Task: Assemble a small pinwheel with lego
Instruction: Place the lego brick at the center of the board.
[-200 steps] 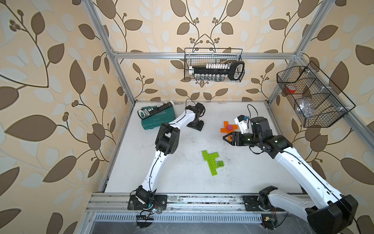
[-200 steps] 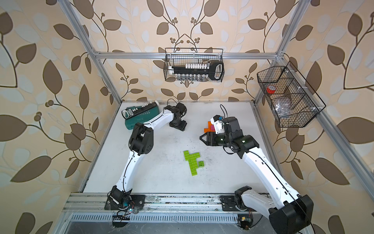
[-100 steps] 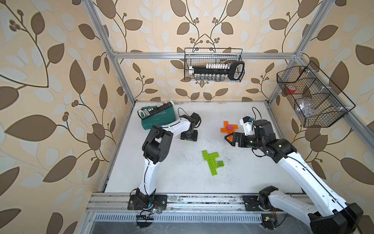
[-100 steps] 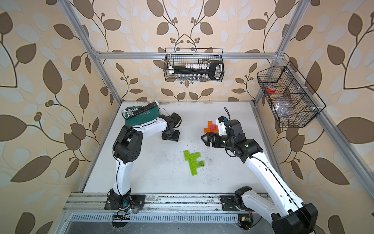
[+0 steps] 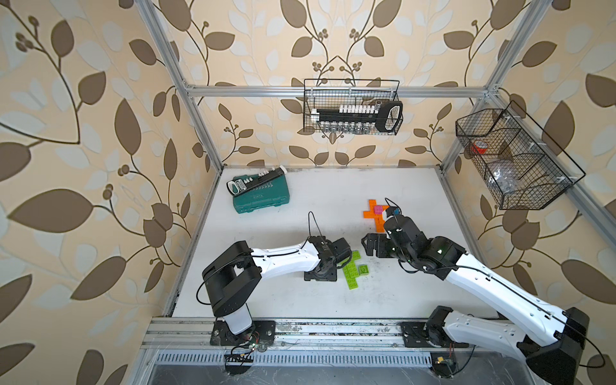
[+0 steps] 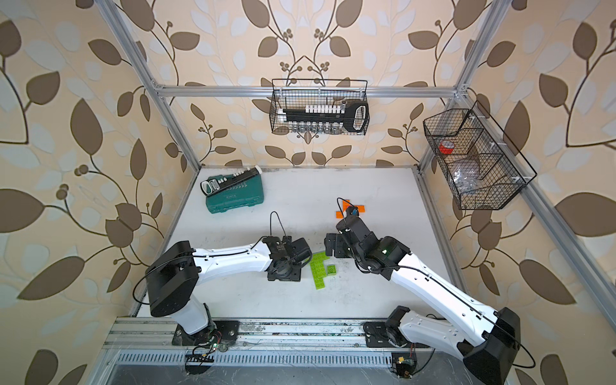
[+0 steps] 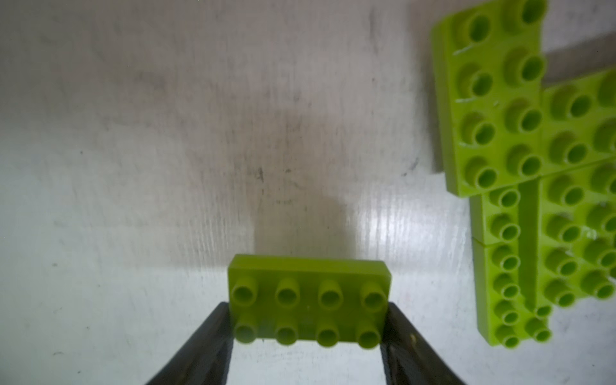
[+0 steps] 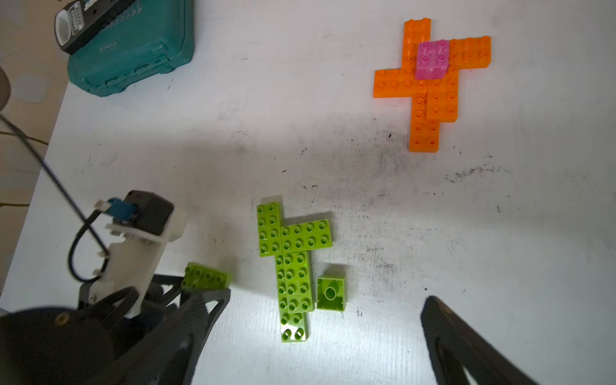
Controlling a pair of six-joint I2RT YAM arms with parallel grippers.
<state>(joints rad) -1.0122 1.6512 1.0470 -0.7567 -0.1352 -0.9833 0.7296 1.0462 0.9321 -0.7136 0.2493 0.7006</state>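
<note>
Lime green brick (image 7: 310,300) sits pinched by its short ends in my left gripper (image 7: 308,315), just beside the flat green cluster (image 8: 293,266) on the white table (image 8: 400,216), while my right gripper (image 5: 366,245) hangs spread wide and empty nearby, orange cross (image 8: 400,83) beyond.

**A:** where's the green lego (image 5: 354,271) at?
**B:** mid-table, left gripper (image 5: 321,276) just beside it, right gripper (image 5: 371,245) near. Orange cross (image 5: 369,215) with pink brick (image 5: 378,209) sits farther back, teal case (image 5: 261,200) well apart.
</note>
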